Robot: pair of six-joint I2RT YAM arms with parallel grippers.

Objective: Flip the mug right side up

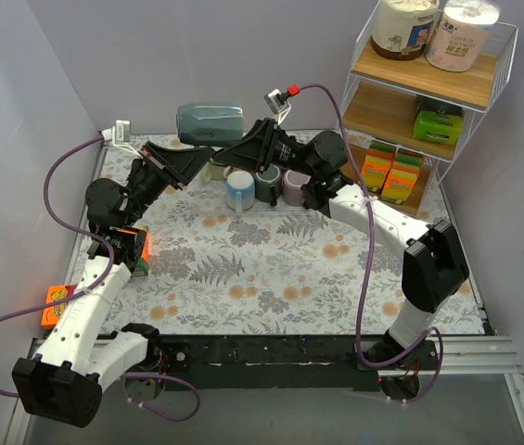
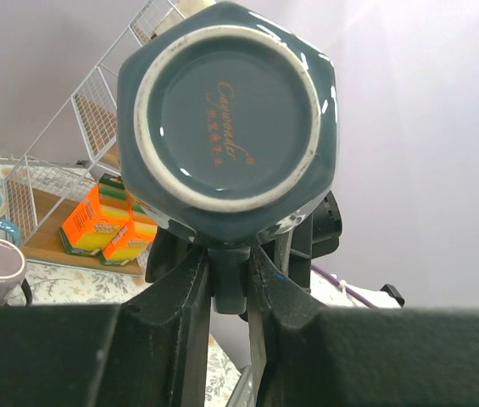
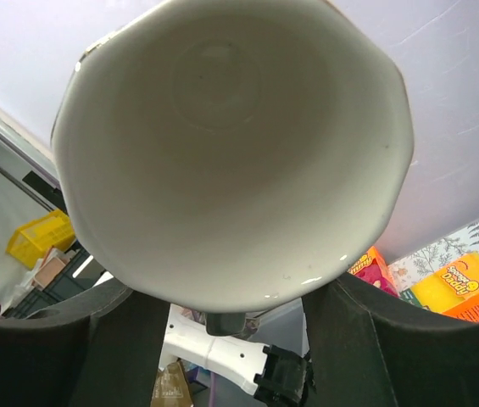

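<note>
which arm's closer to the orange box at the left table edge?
Left. The left arm has its lower link right beside the orange box. The right arm is on the opposite side, below the wire shelf.

Count:
- 6 mugs: grey-blue mug (image 1: 210, 123), light-blue mug (image 1: 239, 188), dark teal mug (image 1: 268, 183), purple mug (image 1: 296, 184), pale green mug, another blue mug.
- 2 paper rolls: left roll (image 1: 408, 28), right roll (image 1: 466, 35).
- 2 orange packs (image 1: 377, 171).
- 1 green box (image 1: 438, 123).
- 1 wire rack (image 1: 428, 79).
- 2 orange boxes (image 1: 56, 304).
- 2 arms: left arm (image 1: 85, 306), right arm (image 1: 382, 218).
</note>
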